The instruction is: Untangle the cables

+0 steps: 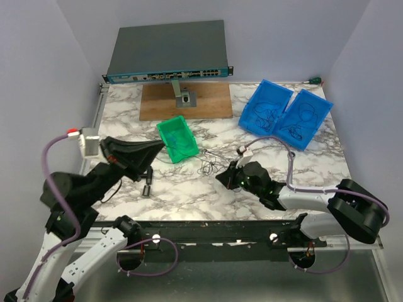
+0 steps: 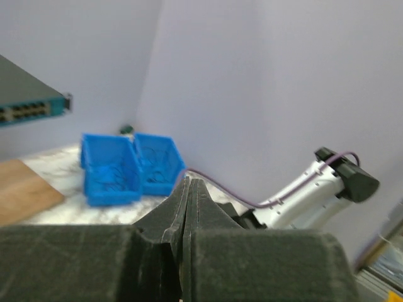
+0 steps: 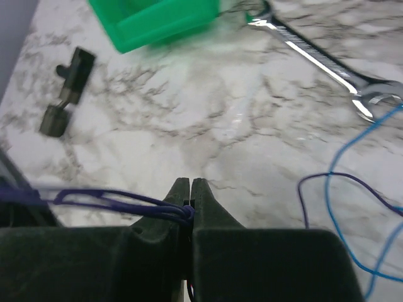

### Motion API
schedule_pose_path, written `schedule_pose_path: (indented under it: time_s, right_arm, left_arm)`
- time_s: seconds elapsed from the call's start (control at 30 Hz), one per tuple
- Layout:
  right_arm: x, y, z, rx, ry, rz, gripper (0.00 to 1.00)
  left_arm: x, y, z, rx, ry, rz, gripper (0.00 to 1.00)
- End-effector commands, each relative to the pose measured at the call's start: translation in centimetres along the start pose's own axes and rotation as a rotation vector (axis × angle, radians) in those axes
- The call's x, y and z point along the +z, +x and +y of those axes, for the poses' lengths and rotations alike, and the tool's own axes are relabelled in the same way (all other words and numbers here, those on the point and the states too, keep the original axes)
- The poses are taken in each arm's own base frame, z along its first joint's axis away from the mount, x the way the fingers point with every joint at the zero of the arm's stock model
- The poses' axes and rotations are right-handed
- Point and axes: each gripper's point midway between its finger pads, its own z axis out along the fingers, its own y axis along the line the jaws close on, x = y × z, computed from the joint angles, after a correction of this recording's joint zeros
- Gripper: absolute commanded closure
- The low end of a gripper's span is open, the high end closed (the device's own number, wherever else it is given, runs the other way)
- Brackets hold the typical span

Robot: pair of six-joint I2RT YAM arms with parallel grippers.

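Right tool [image 3: 190,184] is pinched fully together on a few thin dark strands of the cables [image 3: 126,199], which run off left from the tips. The rest of the cables lie loose on the bench [image 3: 208,119] to the right, with one blue strand and one dark strand curling in open loops. The wrench [image 3: 318,60] lies just beyond, its open end near the blue strand; cannot tell if they touch. The green bin [image 3: 157,25] sits further out and a small black part [image 3: 66,94] lies off to the left. The left tool [image 2: 189,187] is closed on a thin dark strand, raised off the bench, facing the blue bins [image 2: 126,167] with the strand running back to the tangle.

Risks:
- Both tools hold the cables, but a pull could still drag the whole tangle instead of opening it.
- With several strands in one pinch, a pull could tighten the knot.
- The blue loop could catch on the wrench head and drag it along.
- The strands are very thin and could slip out of the tips under tension.
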Motion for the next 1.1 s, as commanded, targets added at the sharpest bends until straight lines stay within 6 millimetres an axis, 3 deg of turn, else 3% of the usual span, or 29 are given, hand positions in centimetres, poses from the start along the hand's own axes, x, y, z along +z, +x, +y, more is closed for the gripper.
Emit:
schedule_pose_path:
  time_s: [0.0,0.2,0.4,0.57,0.77,0.9,1.0,1.07]
  right_arm:
    - [-2.4,-0.7,-7.9,0.06,0.465,-0.069,0.99]
    - [-6.2,-2.0,-11.6,0.106,0.701,-0.183,0.99]
    - [-11.1,-3.6,-14.6,0.256,0.925,-0.385,0.99]
    - [-14.7,-5.7,-15.1,0.305,0.999,-0.513,0.99]
    - [-20.3,-7.2,-16.3,0.36,1.123,-0.68,0.99]
    - [-21.0,-8.2,-15.9,0.341,1.116,-0.704,0.99]
    - [-22.2,-8.7,-15.9,0.366,1.129,-0.748,0.99]
    - [-20.9,-9.5,-15.1,0.293,1.105,-0.694,0.99]
  left_arm:
    - [-3.3,-2.9,2.9,0.147,-0.229,-0.102,1.0]
    - [-6.9,-3.1,8.3,0.211,-0.562,-0.115,1.0]
    - [-9.3,-1.6,11.8,0.255,-0.755,-0.065,1.0]
    - [-10.4,-0.7,13.7,0.291,-0.873,0.001,1.0]
    - [-14.1,-2.1,15.0,0.338,-1.041,-0.068,1.0]
    - [-15.4,-1.9,15.5,0.334,-1.087,-0.096,1.0]
    - [-17.7,-2.5,15.9,0.315,-1.194,-0.143,1.0]
    - [-17.0,-2.5,15.3,0.324,-1.117,-0.157,1.0]
